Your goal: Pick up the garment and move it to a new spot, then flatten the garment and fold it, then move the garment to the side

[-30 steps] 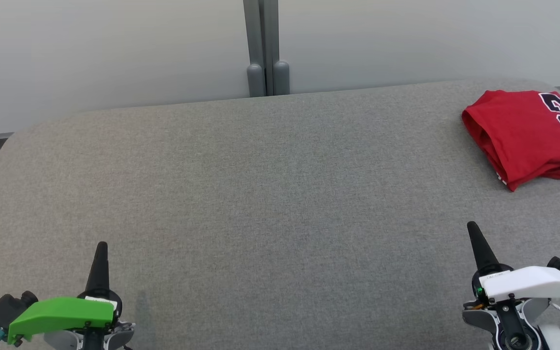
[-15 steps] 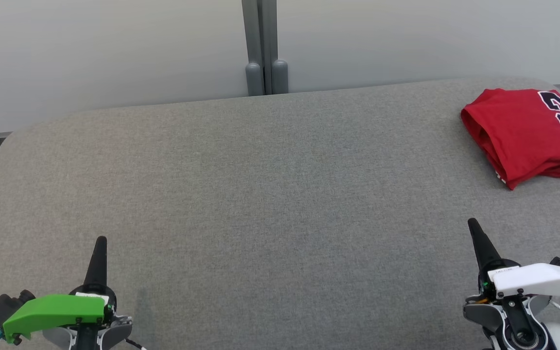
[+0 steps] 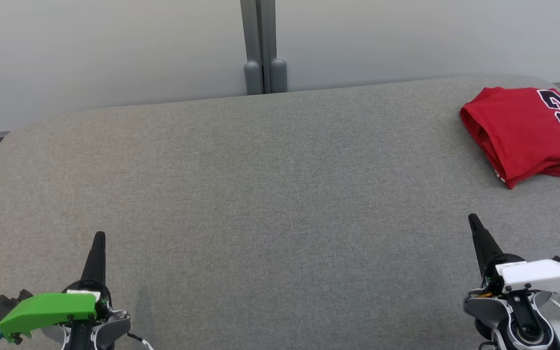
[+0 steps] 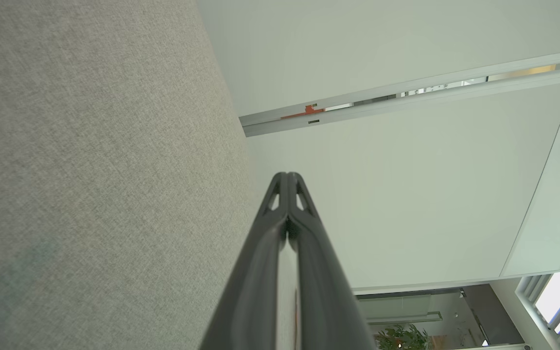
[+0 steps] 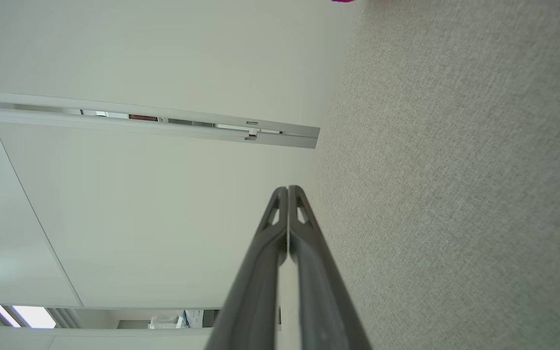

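Lying folded far right on the grey fabric counter [image 3: 260, 194], the red numbered jersey [image 3: 523, 131] sat nearer the right tool [image 3: 472, 221] than the left tool [image 3: 99, 238], both clamped shut, empty.

Red garment [image 3: 523, 131] with navy numerals on a heathered grey table [image 3: 260, 194].

Left hand [image 3: 99, 236] and right hand [image 3: 472, 218] closed, empty.
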Motion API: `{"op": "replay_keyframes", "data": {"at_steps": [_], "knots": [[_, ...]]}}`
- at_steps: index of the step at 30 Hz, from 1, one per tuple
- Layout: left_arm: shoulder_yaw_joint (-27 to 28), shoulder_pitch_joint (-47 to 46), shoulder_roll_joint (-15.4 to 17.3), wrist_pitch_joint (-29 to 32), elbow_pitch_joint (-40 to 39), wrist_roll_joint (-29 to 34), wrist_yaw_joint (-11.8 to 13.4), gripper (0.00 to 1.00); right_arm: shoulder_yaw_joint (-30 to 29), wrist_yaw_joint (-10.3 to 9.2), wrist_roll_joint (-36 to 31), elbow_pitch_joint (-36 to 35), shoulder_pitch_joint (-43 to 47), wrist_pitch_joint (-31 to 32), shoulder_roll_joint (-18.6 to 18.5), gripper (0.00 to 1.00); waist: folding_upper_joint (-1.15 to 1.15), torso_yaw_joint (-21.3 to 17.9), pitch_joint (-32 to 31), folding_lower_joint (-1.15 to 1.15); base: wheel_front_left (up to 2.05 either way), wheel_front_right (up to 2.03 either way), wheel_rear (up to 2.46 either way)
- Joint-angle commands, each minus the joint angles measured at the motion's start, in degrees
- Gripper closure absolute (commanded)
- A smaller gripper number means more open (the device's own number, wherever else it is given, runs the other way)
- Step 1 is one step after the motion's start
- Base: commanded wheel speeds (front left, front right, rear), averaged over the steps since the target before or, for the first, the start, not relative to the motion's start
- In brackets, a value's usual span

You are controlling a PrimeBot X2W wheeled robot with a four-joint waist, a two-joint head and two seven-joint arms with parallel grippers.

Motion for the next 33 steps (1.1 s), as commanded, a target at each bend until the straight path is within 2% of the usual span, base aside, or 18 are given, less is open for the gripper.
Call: {"op": "replay_keyframes", "data": {"at_steps": [1,24,33], "knots": [[0.3,-1.27,0.0,0.42,-0.38,-1.23,-0.39,1.0,-0.27,0.04,1.23,0.04,-0.67,0.39,-0.23,1.0,0.0,-0.01,0.02,0.0,0.0,0.0,0.0],[1.66,-1.82,-0.75,2.76,-0.42,-9.48,-1.16,1.0,-1.22,0.04,10.36,0.72,-1.45,2.57,-0.13,1.0,0.0,-0.31,0.34,0.0,0.0,0.0,0.0],[1.61,-1.75,-0.72,2.71,-0.4,-9.22,-1.11,1.0,-1.24,0.04,10.06,0.69,-1.41,2.57,-0.09,1.0,0.0,-0.31,0.34,0.0,0.0,0.0,0.0]]}}
